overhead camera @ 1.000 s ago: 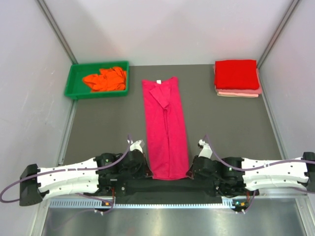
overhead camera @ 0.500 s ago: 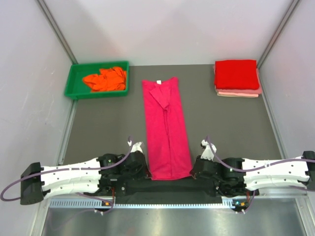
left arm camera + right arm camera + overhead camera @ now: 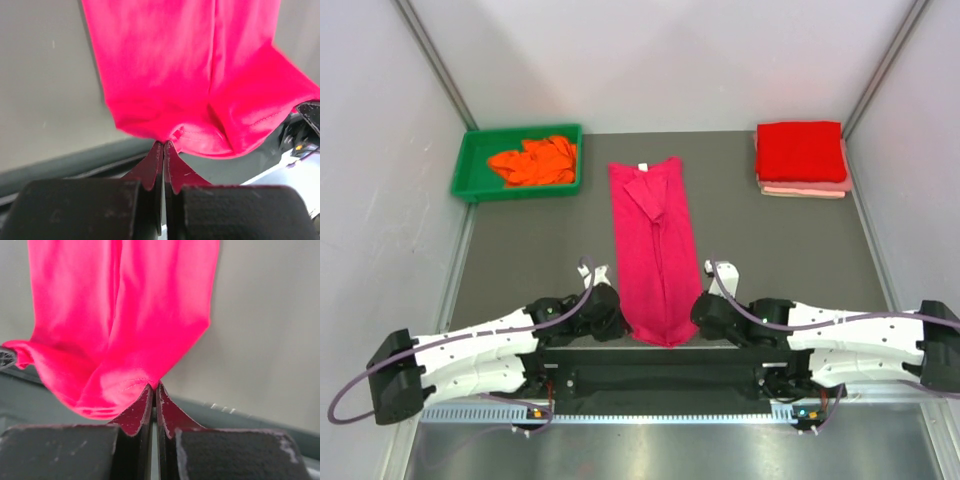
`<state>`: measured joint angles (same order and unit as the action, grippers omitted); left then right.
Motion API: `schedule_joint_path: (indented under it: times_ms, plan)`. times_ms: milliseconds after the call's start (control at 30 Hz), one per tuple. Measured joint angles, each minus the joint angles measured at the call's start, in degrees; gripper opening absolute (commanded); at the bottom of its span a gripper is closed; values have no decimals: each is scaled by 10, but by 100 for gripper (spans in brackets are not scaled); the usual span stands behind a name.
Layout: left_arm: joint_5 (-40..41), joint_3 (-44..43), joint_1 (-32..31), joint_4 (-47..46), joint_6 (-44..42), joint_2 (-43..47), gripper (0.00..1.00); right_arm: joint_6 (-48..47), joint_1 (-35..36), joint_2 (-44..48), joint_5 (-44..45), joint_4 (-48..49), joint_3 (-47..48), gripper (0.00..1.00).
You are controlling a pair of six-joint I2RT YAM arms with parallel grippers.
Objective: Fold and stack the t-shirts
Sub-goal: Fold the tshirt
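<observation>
The magenta-pink t-shirt (image 3: pixel 655 250) lies as a long narrow strip down the middle of the grey mat, collar end far. My left gripper (image 3: pixel 625 322) is shut on its near left corner (image 3: pixel 170 136). My right gripper (image 3: pixel 692 320) is shut on its near right corner (image 3: pixel 150 382). The near hem (image 3: pixel 663 337) is lifted and sags between the two grippers. The orange t-shirt (image 3: pixel 533 161) lies crumpled in the green tray. The bright red t-shirt (image 3: pixel 801 150) lies folded on top of the pale pink t-shirt (image 3: pixel 804 187) at the far right.
The green plastic tray (image 3: pixel 466 170) stands at the far left corner of the mat. White walls close in both sides. A black bar and a metal rail (image 3: pixel 660 410) run along the near edge under the arms.
Both grippers have lifted the near hem of the magenta-pink t-shirt and carried it a little away from the near edge; the hem now bunches and sags between them.
</observation>
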<state>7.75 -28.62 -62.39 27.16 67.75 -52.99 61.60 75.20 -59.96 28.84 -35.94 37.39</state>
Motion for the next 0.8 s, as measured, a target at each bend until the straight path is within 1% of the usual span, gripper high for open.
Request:
schedule_joint_path:
  times_ms: [200,400,633,800]
  plan:
    - [-57,-44,117,-35,-69,-73,0,-123,-81,-28,-9,35,20,0]
    - [-111,-134,214,-63,-146,-174,0,-234,-164,-103,-32,72,81,0]
    - [-135,-241,290,-79,-216,-277,0,-336,-244,-215,-67,107,183,0]
    - [-149,-292,335,-91,-244,-328,0,-386,-290,-298,-97,118,271,0]
